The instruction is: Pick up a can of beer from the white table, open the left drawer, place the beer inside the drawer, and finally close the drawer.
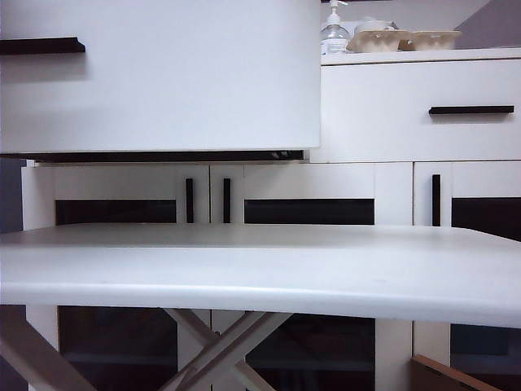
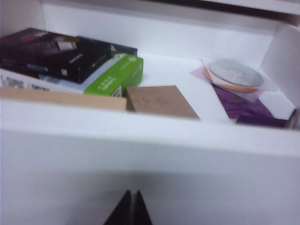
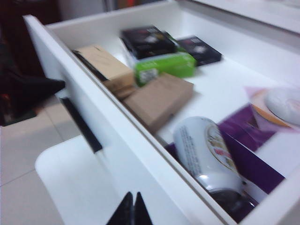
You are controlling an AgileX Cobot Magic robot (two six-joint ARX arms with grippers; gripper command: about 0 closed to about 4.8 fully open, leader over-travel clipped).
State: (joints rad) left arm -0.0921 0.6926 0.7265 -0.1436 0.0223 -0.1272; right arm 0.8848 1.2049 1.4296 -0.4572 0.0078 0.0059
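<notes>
The left drawer (image 1: 163,81) stands pulled out, its white front and black bar handle (image 1: 41,46) looming over the white table (image 1: 260,269). The can of beer (image 3: 208,154) lies on its side inside the drawer, on a purple sheet near one end. My right gripper (image 3: 132,194) is shut and empty, outside the drawer front (image 3: 117,154) near its handle (image 3: 82,124). In front of the drawer's front wall (image 2: 150,154), my left gripper (image 2: 132,193) is also shut with nothing in it. Neither gripper shows in the exterior view.
The drawer also holds black boxes (image 2: 56,54), a green box (image 2: 115,75), a brown cardboard piece (image 2: 159,101) and discs (image 2: 234,75). Another drawer (image 1: 407,110) sits to the right, with a pump bottle (image 1: 334,32) and egg cartons (image 1: 403,39) on the cabinet top.
</notes>
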